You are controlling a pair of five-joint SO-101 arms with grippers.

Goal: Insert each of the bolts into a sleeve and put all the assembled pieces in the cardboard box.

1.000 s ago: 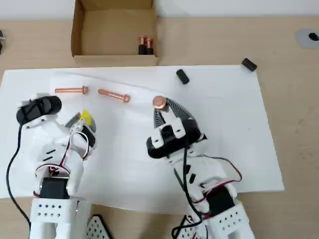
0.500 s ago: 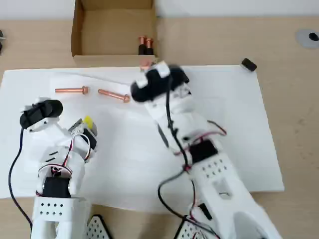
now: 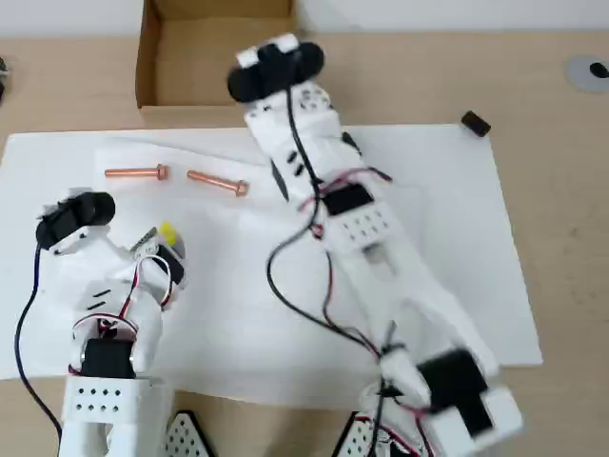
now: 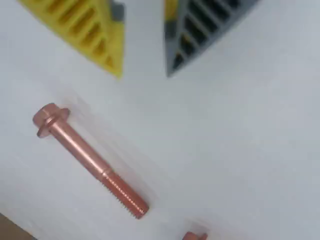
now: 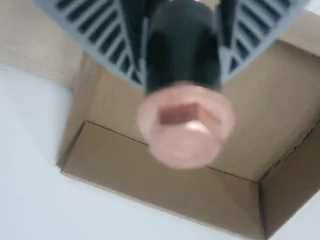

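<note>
Clamping sleeved bolt point(image 5: 184, 120) between right fingers point(image 5: 90, 30), arm point(image 3: 324, 181) stretched over cardboard box point(image 3: 147, 67); left fingers point(image 4: 85, 30) apart, away from box.

White arms point(image 3: 366, 224), blk servos point(image 3: 276, 71), red/blk wires point(image 3: 270, 271)

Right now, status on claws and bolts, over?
Right claw shut on sleeved bolt, over cardboard box. Left claw open above paper. Two bolts loose; nothing blocking.

Bolt point(image 5: 183, 122) w/ sleeve point(image 5: 182, 55) over cardbd box point(image 5: 150, 170)
</note>
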